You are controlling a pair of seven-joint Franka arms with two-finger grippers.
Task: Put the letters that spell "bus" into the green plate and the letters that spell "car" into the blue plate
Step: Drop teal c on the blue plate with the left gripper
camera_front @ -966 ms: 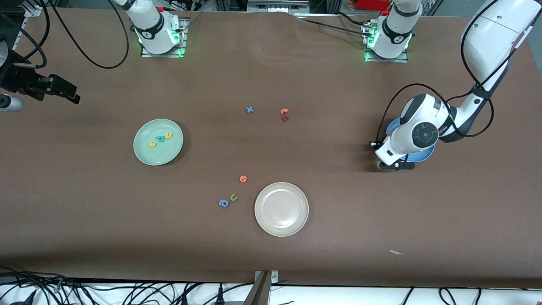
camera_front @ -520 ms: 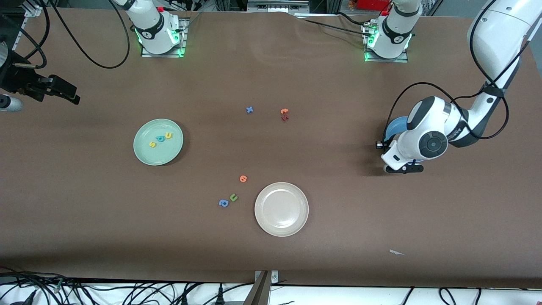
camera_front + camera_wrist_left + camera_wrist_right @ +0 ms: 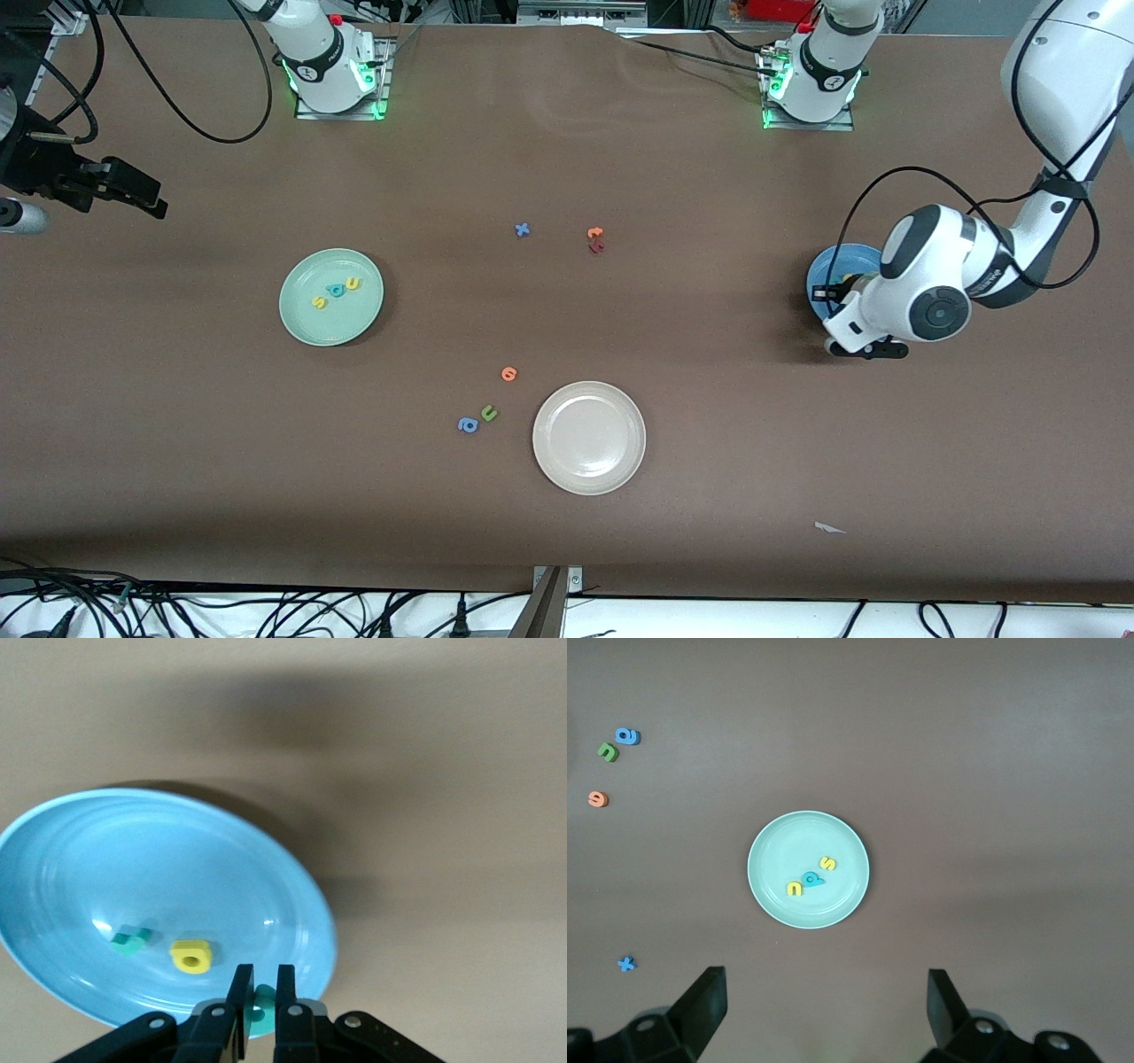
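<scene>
On the brown worktop (image 3: 673, 372): three round shallow plates. In the pale mint-green plate (image 3: 301, 323), three tiny toy letters: teal "b" (image 3: 336, 290), yellow "u" (image 3: 353, 283), yellow "s" (image 3: 319, 302). In the medium-blue plate (image 3: 62, 859), toward the left arm's end, two: yellow "a" (image 3: 191, 956), one teal letter (image 3: 131, 939). Cream-white plate (image 3: 567, 465) without letters. Six loose letters (image 3: 508, 374) elsewhere. Left tool (image 3: 260, 988) over the blue plate, fingers narrow, a teal letter gripped. Right tool (image 3: 826, 1001) spread wide, high over the green plate, waiting.

Green plate (image 3: 330, 297), toward right arm's end, holds "s" (image 3: 319, 303), "b" (image 3: 336, 290), "u" (image 3: 353, 283). Blue plate (image 3: 824, 270), toward left arm's end, holds "a" (image 3: 192, 956) and one teal letter. Cream-white plate (image 3: 588, 437) lies between, nearer the front camera.
</scene>
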